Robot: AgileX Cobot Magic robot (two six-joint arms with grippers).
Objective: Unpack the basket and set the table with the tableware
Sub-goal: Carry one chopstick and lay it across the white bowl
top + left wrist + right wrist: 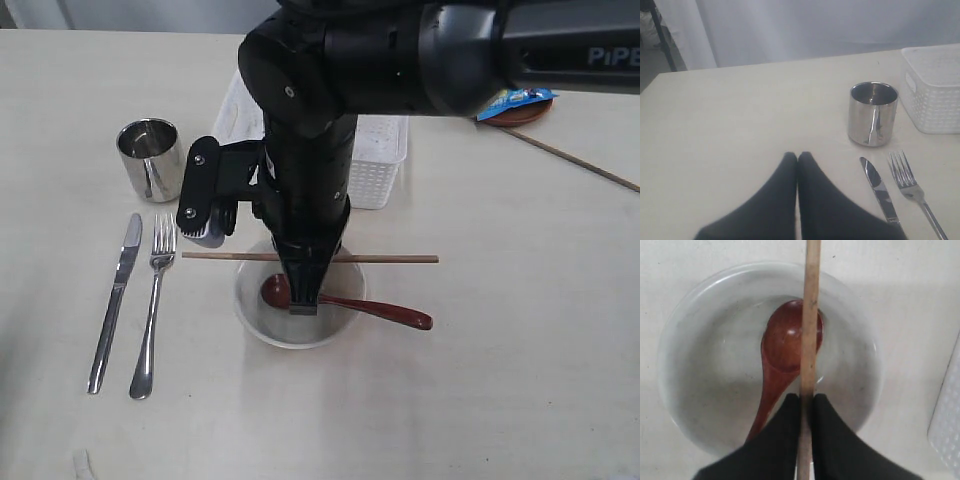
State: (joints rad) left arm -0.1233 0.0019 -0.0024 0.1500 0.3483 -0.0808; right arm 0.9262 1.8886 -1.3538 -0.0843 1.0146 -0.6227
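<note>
Exterior view, from the left: a steel knife (114, 303) and a fork (154, 305) lie side by side on the table (520, 390), handles toward the near edge. Just behind them a shiny steel cup (150, 159) stands upright with its mouth up. The left wrist view shows the left pincer (797, 157) with its dark fingers pressed together on nothing, over bare table short of the cup and the knife. Farther along, the white perforated basket (382, 165) sits at the back of the table. The right arm covers most of it, so what it holds cannot be told. In front of it is the off-white bowl (250, 318), which holds the head of the dark red spoon (392, 314). The spoon's handle runs out over the rim to the right, its end beyond the bowl. The right pincer (303, 303) points down above the bowl. In the right wrist view its fingers (832, 440) are nearly together with the wooden chopsticks (400, 258) clamped between them. The chopsticks read as one stick there. They are held level over the bowl and the spoon's head, with both ends past the rim; whether they touch the rim cannot be told. At the far right, by the back edge, a small brown plate (524, 117) carries a blue snack packet (516, 99), both partly hidden by the arm.
</note>
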